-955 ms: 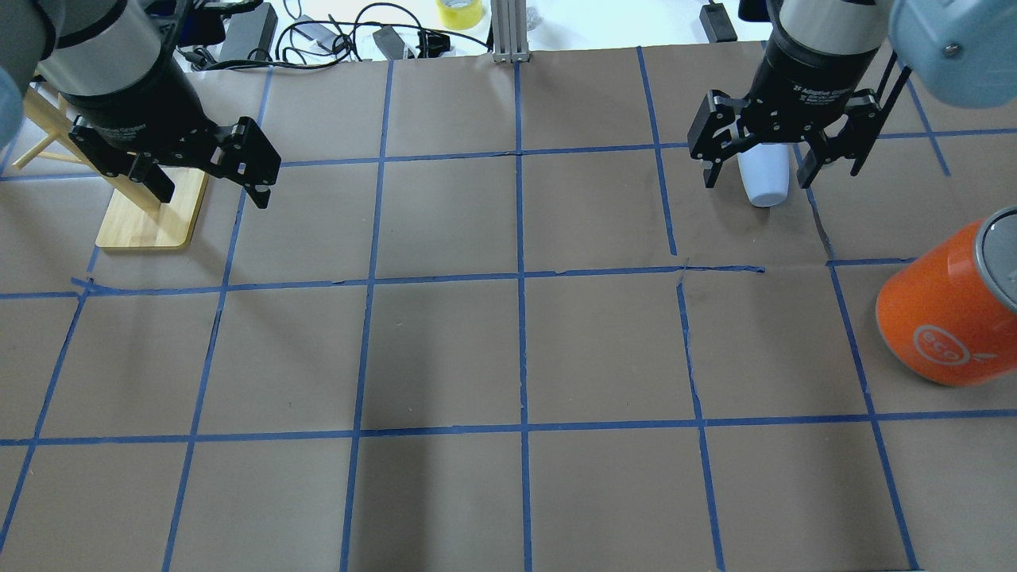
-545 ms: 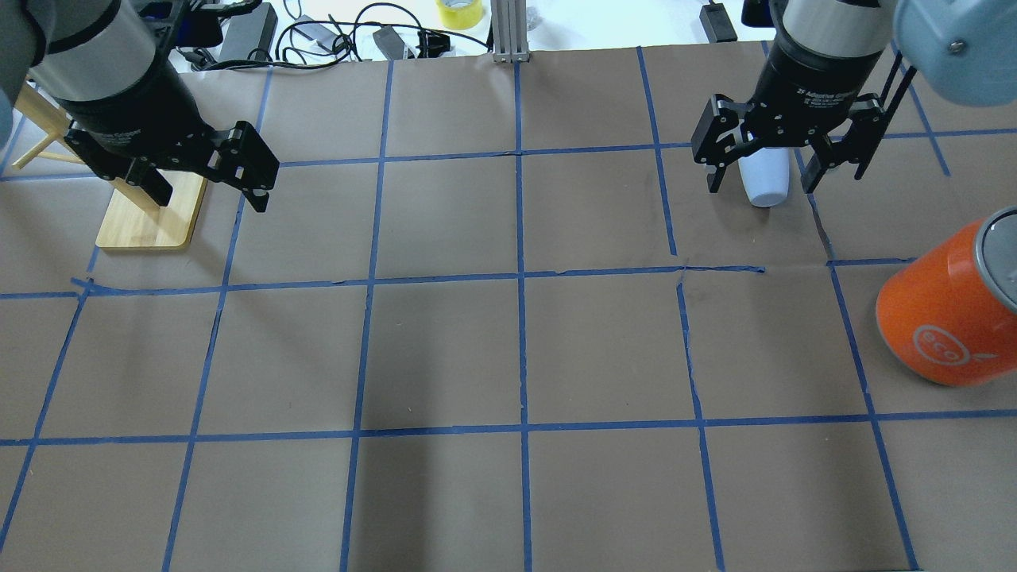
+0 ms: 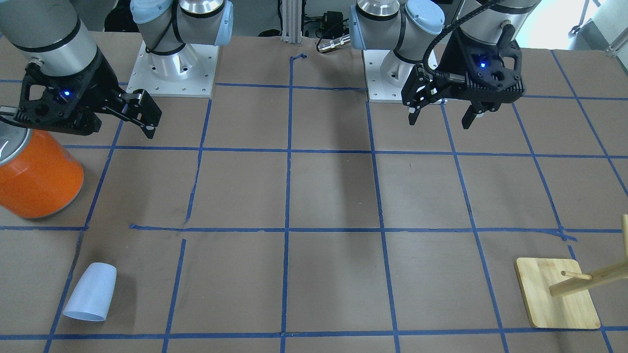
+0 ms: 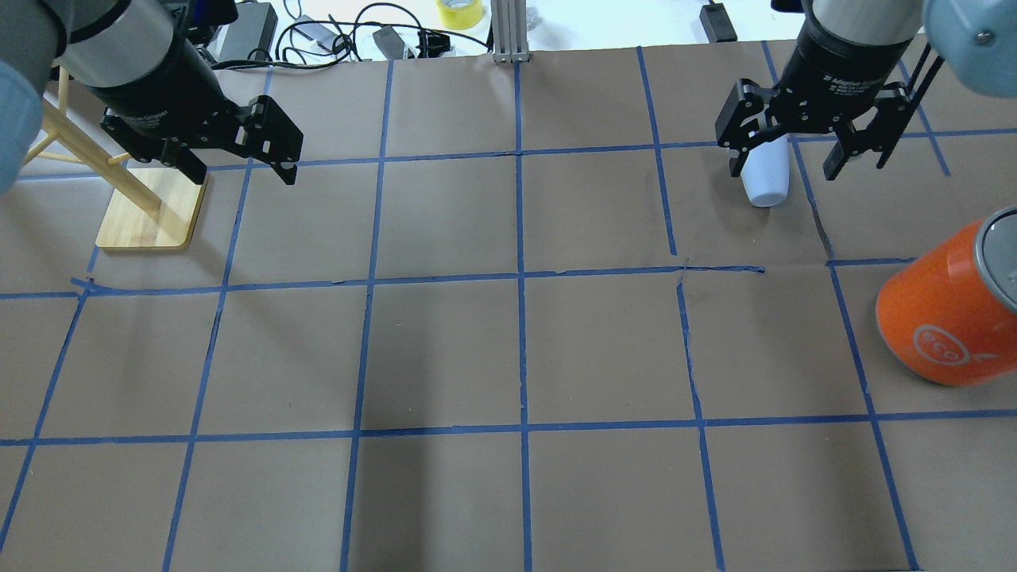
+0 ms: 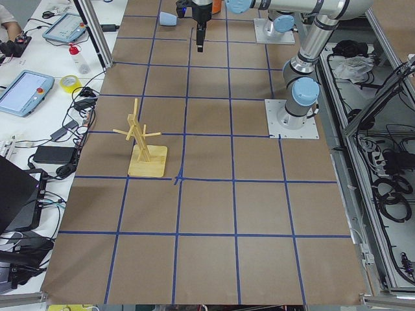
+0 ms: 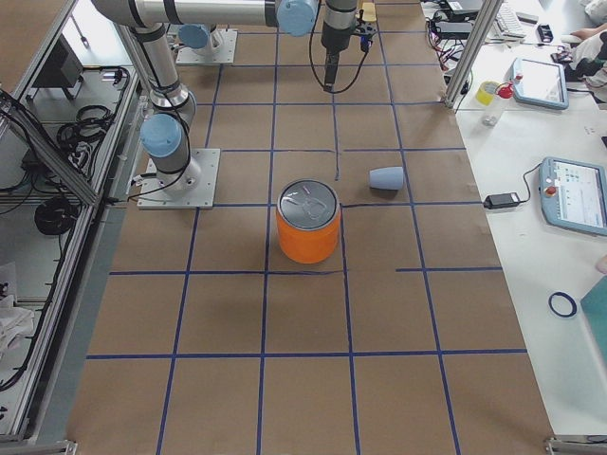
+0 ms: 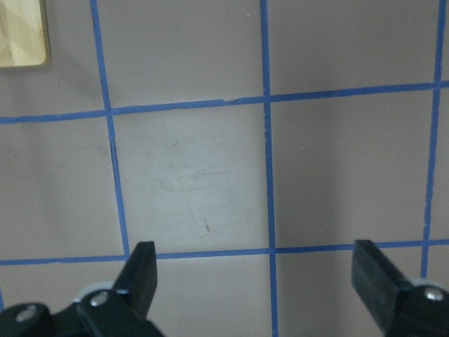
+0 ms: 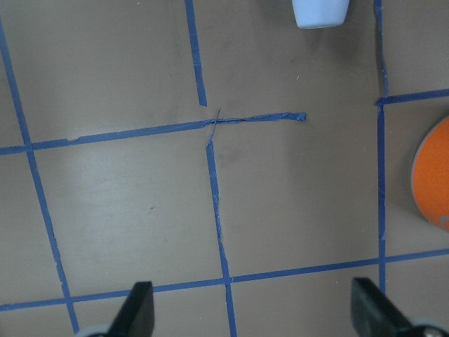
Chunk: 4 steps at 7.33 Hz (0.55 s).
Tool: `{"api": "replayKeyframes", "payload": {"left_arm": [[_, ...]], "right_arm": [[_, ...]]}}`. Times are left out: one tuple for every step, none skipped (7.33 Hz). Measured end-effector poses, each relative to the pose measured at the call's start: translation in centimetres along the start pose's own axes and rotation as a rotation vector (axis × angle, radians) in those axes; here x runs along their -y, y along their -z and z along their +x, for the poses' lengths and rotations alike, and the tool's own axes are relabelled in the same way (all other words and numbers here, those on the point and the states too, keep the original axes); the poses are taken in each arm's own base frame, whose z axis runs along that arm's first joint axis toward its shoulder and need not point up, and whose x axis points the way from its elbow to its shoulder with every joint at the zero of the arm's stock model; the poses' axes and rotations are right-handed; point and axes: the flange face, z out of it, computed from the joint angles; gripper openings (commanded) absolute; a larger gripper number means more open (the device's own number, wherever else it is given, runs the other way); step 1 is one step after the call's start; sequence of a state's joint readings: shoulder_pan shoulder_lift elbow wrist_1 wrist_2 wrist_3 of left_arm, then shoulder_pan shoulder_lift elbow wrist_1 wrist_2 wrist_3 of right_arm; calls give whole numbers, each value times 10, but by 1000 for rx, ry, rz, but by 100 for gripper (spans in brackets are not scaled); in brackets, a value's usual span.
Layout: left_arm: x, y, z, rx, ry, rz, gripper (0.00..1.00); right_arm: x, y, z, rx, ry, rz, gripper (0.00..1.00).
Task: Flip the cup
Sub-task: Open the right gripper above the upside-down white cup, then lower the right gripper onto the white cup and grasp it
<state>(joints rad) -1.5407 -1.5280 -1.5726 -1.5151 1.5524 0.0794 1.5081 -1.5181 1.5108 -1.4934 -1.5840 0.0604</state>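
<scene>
Cup (image 4: 767, 179) lies on its side; right gripper (image 4: 783, 171) hangs high nearby, spread and empty, seemingly lining up; left gripper (image 4: 242, 173) spread, idle.

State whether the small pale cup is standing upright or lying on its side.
Lying on its side: the cup stretches lengthwise along the table; the exterior right view shows it long and low.
</scene>
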Motion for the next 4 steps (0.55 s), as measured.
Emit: {"api": "replayKeyframes", "payload": {"left_arm": [[1, -3, 0, -9, 5, 4, 100], [1, -4, 0, -12, 9, 5, 100], [1, -7, -1, -12, 12, -2, 100], [3, -12, -2, -13, 14, -10, 100]], "right_arm": [[6, -6, 2, 0, -6, -11, 100], [18, -20, 6, 1, -16, -29, 100], [38, -34, 18, 4, -42, -26, 100], [59, -49, 35, 6, -76, -15, 100]]}}
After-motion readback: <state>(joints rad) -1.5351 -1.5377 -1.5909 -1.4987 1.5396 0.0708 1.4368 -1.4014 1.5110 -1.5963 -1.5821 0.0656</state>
